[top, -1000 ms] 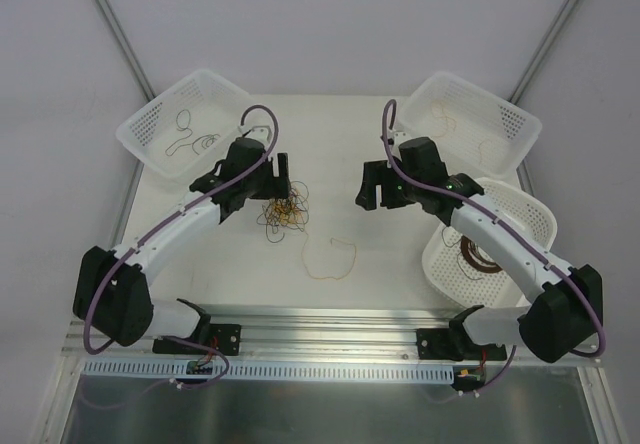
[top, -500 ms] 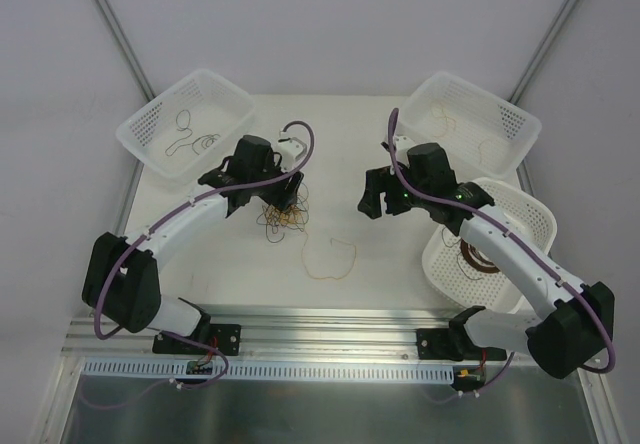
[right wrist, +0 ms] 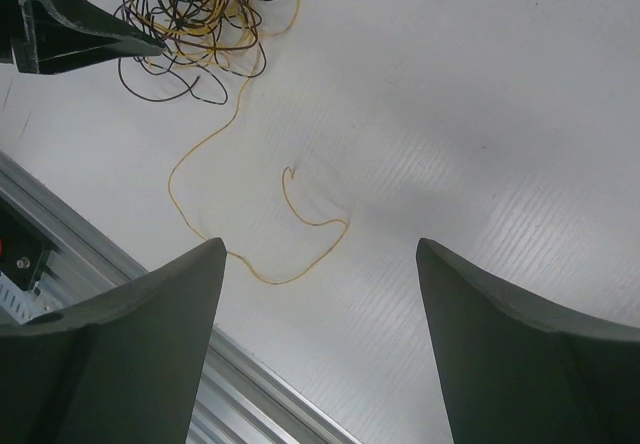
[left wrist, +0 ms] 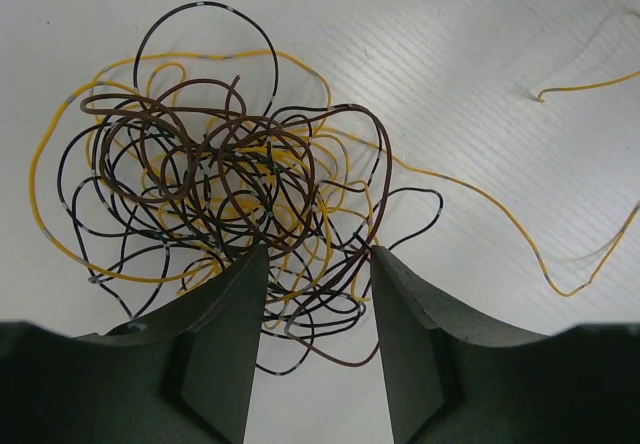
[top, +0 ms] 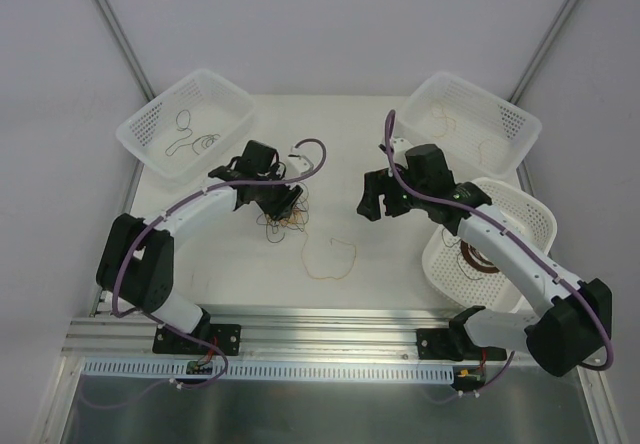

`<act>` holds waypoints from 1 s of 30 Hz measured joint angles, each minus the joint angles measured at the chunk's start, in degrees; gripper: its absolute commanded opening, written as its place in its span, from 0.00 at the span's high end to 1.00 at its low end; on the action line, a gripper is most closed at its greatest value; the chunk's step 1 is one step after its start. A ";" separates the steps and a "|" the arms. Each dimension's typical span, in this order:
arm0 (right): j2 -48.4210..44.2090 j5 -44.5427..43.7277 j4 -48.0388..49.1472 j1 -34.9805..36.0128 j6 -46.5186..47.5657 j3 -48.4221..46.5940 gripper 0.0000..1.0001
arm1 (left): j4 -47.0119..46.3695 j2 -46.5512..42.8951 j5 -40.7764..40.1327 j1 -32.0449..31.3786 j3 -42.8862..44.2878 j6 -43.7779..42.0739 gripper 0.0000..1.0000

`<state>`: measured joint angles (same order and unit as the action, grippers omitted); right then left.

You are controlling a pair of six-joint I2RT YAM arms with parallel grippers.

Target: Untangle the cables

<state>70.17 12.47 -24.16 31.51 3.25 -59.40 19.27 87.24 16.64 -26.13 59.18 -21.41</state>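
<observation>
Found the left hand (left wrist: 320, 254) low over the counter (left wrist: 480, 54), fingers (left wrist: 225, 334) parted with a clear gap and clamped on nothing. Saw several brown and black strands lying across that gap. Found the cables (left wrist: 215, 174) as one tangle just ahead of these fingertips and touching them, brown, black and yellow wound through each other. Followed a single yellow strand (right wrist: 345, 226) out of the tangle, off to this hand's right.

Saw the right hand (right wrist: 320, 249) wide open and empty, well apart from the tangle, with the yellow strand's loop below and ahead of it.

Noted a first basket (top: 135, 129) beyond the left hand, with a few strands inside. Noted a second basket (top: 520, 124) beyond the right hand, and a third basket (top: 535, 219) behind it, holding a dark ring coil (top: 480, 259).

Compared with one second before: found the left hand turned and lowered over the tangle. Found the right hand nearly where it was, and the tangle and yellow strand unmoved.
</observation>
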 measured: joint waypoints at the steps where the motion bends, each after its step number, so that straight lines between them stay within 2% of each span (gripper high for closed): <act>1: 0.11 0.07 0.00 0.00 0.00 -0.02 0.19 | 0.35 0.63 0.07 0.00 0.31 -0.28 0.56; 3: 0.35 0.20 0.02 0.00 0.00 -0.02 0.19 | 0.74 1.68 0.48 0.00 0.85 -0.52 0.60; 7: 0.87 0.44 0.09 0.00 -0.02 -0.02 0.19 | 0.87 2.80 0.96 0.00 1.55 -0.55 0.85; 8: 0.96 0.44 0.13 0.00 -0.02 -0.02 0.19 | 1.01 2.97 1.01 0.00 1.75 -0.52 0.96; 9: 1.05 0.46 0.20 0.00 -0.02 -0.02 0.19 | 1.14 3.10 1.07 0.00 1.99 -0.50 1.00; 18: 1.75 0.83 0.39 0.00 -0.11 -0.04 0.19 | 2.78 0.11 1.33 0.00 3.96 2.73 1.00; 23: 2.21 2.27 0.98 0.00 -0.87 -0.04 0.19 | 4.00 -7.45 1.81 0.00 7.13 7.80 1.00; 30: 2.23 5.29 3.26 0.37 -1.73 -0.20 0.19 | 4.02 -17.35 6.80 0.00 8.94 13.53 1.00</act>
<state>72.40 17.76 -20.91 31.88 1.52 -59.59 23.29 69.89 23.44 -26.13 68.12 -7.88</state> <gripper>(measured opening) 0.815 0.010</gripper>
